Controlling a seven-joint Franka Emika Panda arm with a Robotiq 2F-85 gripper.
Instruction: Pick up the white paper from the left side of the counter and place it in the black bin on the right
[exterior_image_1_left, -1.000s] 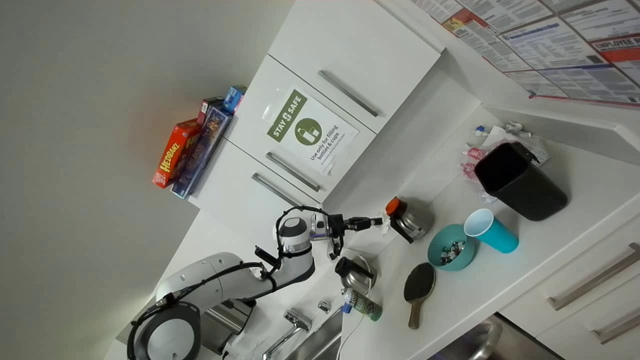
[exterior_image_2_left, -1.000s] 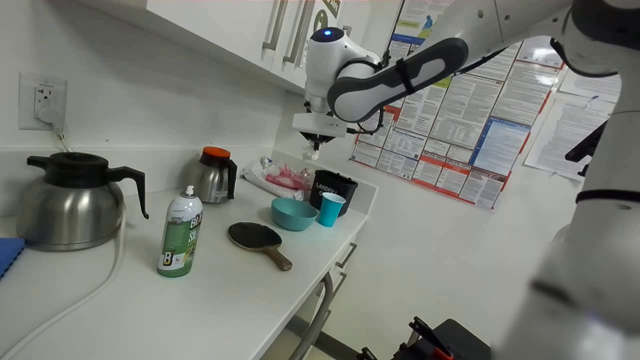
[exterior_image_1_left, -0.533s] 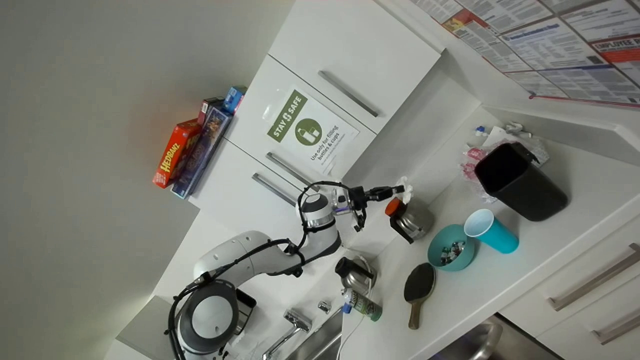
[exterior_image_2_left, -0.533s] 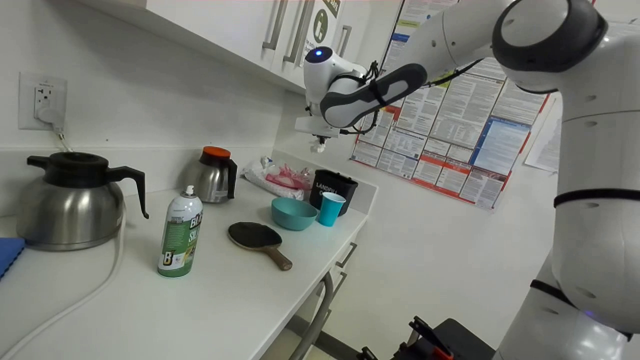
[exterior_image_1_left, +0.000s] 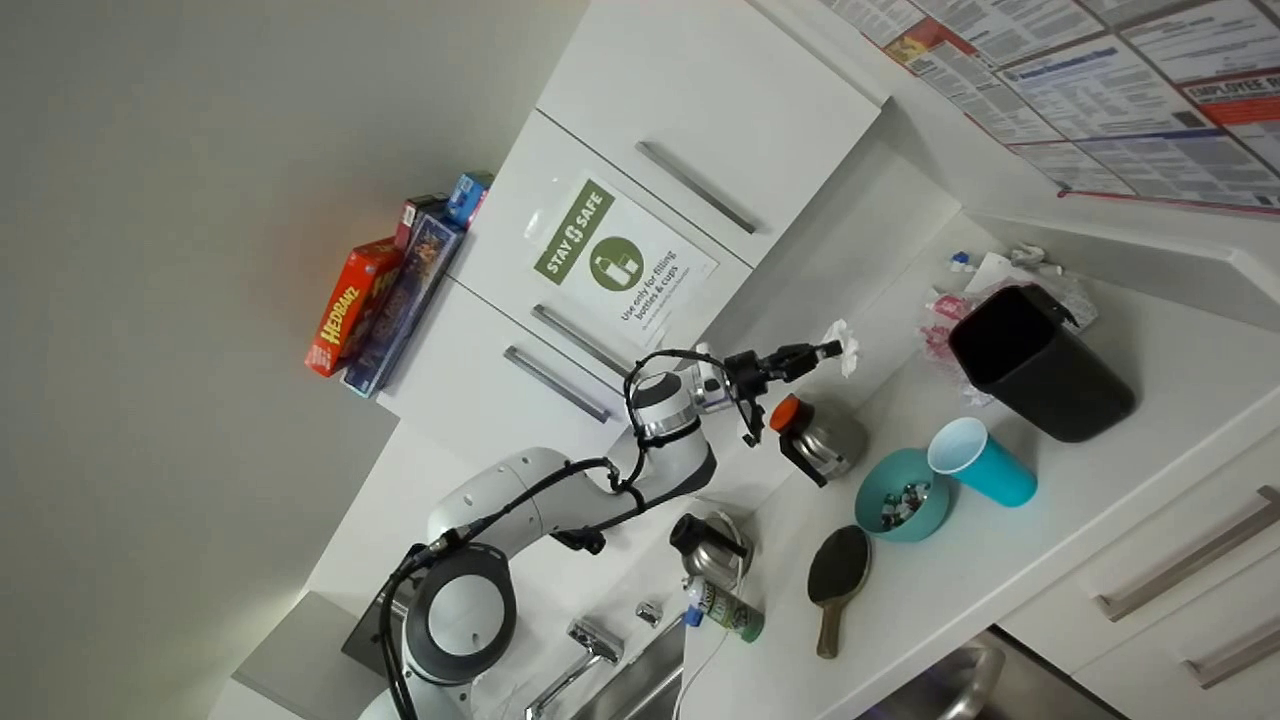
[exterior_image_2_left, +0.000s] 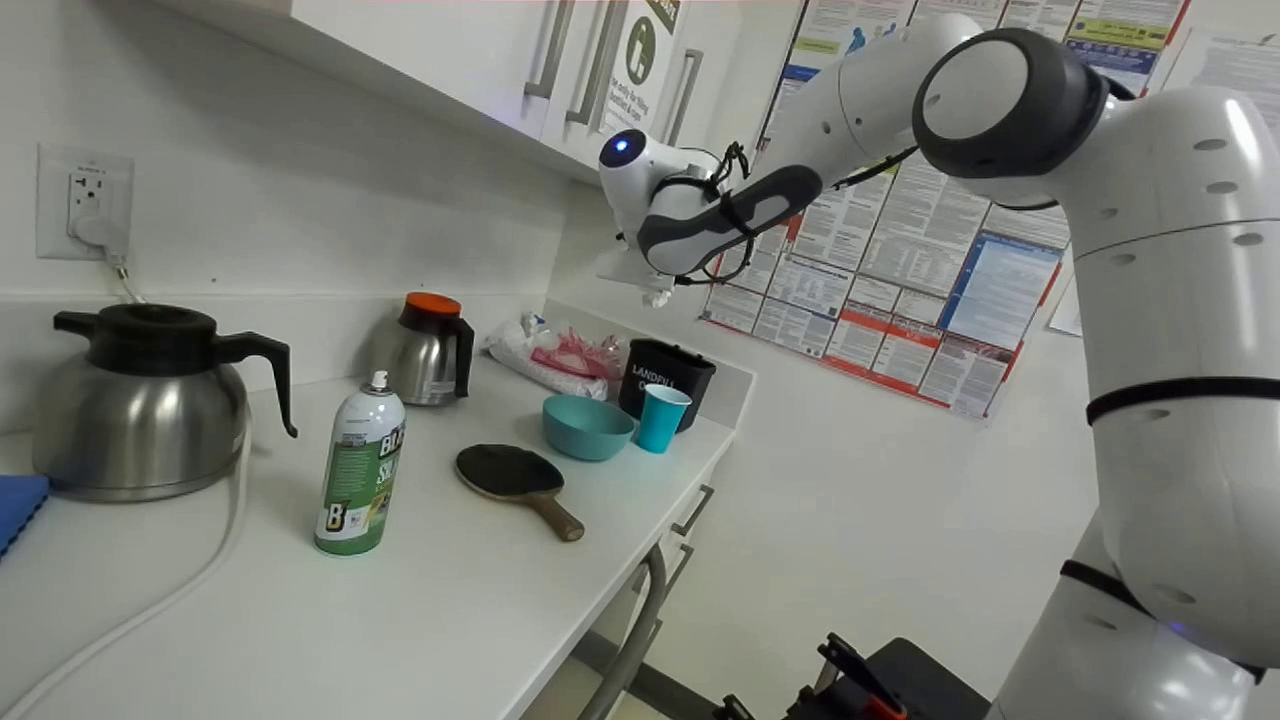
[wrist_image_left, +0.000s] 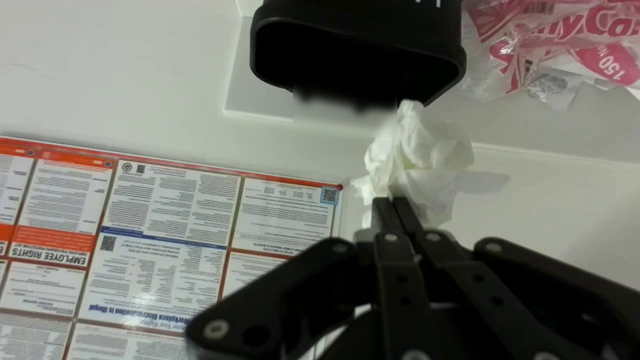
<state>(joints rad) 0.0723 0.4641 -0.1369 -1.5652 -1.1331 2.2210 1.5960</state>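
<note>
The white paper is a crumpled scrap (wrist_image_left: 425, 155) pinched at the tips of my gripper (wrist_image_left: 391, 202), whose fingers are shut with almost no gap. In an exterior view the paper (exterior_image_1_left: 849, 350) hangs at the fingertips (exterior_image_1_left: 832, 349), in the air above the counter (exterior_image_1_left: 950, 600). It also shows small under the wrist (exterior_image_2_left: 657, 298). The black bin (exterior_image_1_left: 1075, 390) stands on the counter near the end wall, its open mouth up. In the wrist view the bin (wrist_image_left: 360, 22) is ahead at the top, with the paper just overlapping its rim edge. The bin's inside is dark.
A blue cup (exterior_image_1_left: 1005, 482) and a teal bowl (exterior_image_1_left: 872, 505) stand beside the bin. A plastic bag (exterior_image_2_left: 540, 365) lies behind it. An orange-lidded jug (exterior_image_1_left: 838, 445) is near my gripper. A paddle (exterior_image_1_left: 838, 565) and a spray can (exterior_image_2_left: 360, 480) are on the counter. Cabinets (exterior_image_1_left: 740, 90) hang overhead.
My gripper has carried the paper along the counter, past the orange-lidded jug and closer to the black bin. The fingers have stayed shut on it. The other objects have not moved.
</note>
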